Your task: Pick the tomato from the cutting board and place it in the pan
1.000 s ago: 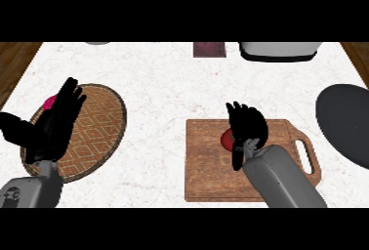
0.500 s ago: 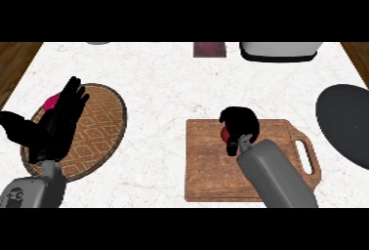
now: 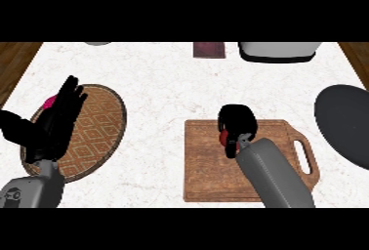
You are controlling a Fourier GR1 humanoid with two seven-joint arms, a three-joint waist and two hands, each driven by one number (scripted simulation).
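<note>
The red tomato [image 3: 225, 135] shows only as a sliver under my right hand [image 3: 238, 126], whose fingers are curled round it, shut on it, over the upper middle of the wooden cutting board [image 3: 209, 171]. The dark pan [image 3: 347, 124] lies at the right edge of the counter, apart from the board. My left hand [image 3: 52, 124] rests open at the left, fingers up, over the woven mat.
A round woven mat [image 3: 93, 132] lies at the left with a pink object [image 3: 50, 102] peeking out behind my left hand. At the back stand a grey appliance [image 3: 277, 51] and a dark red box [image 3: 210, 49]. The board's handle [image 3: 305, 155] points right.
My right hand's fingers went from spread above the tomato to curled round it, hiding most of it. The left hand has barely moved.
</note>
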